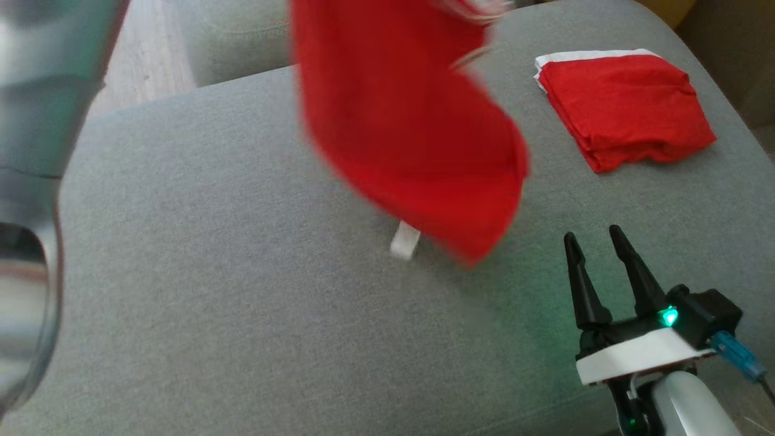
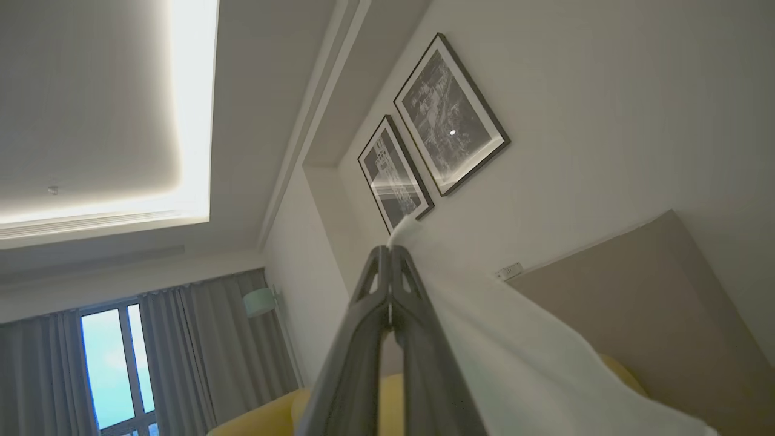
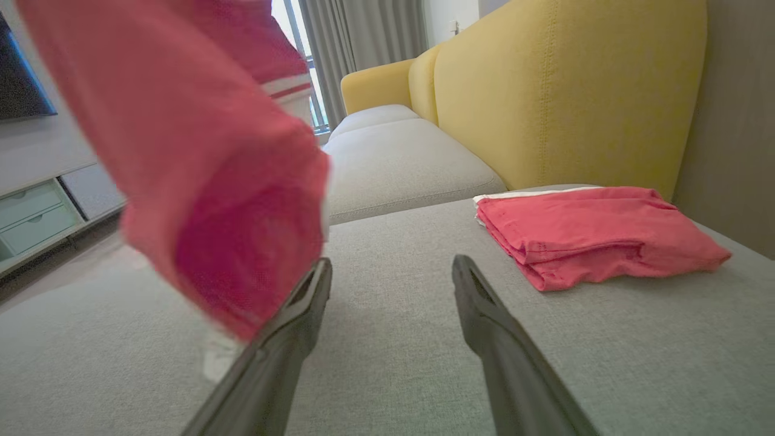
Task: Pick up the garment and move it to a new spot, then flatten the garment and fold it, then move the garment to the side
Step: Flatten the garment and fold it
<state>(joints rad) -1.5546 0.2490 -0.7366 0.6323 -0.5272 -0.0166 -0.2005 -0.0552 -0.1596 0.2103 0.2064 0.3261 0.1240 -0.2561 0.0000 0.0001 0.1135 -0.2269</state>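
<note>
Above the middle of the grey fabric sofa cushion hangs the loose red cloth garment, lifted clear of the seat and smeared by motion blur. Its upper end runs out of the top of the head view and its lowest corner dangles close over the cushion. A short white strip shows just below its lower edge.

In the left wrist view, the left pincer points up towards the ceiling with its two dark fingers pressed together on a fold of pale cloth. This is probably the garment's white trim, though the colour is hard to judge from that angle. The cloth falls away to the lower right of that view. Behind it on the wall are two dark-framed monochrome pictures, with a curtained window further down. A blurred silvery forearm fills the left edge of the head view.

At the lower right of the head view, the right pincer sits low over the cushion, its fingers spread wide and holding nothing. A green light glows on its wrist. In the right wrist view the garment hangs just beside its left finger; I cannot tell whether they touch.

A folded red garment with a white edge lies flat near the far right corner of the cushion, well apart from the hanging one. The yellow upholstered sofa back rises behind it.
</note>
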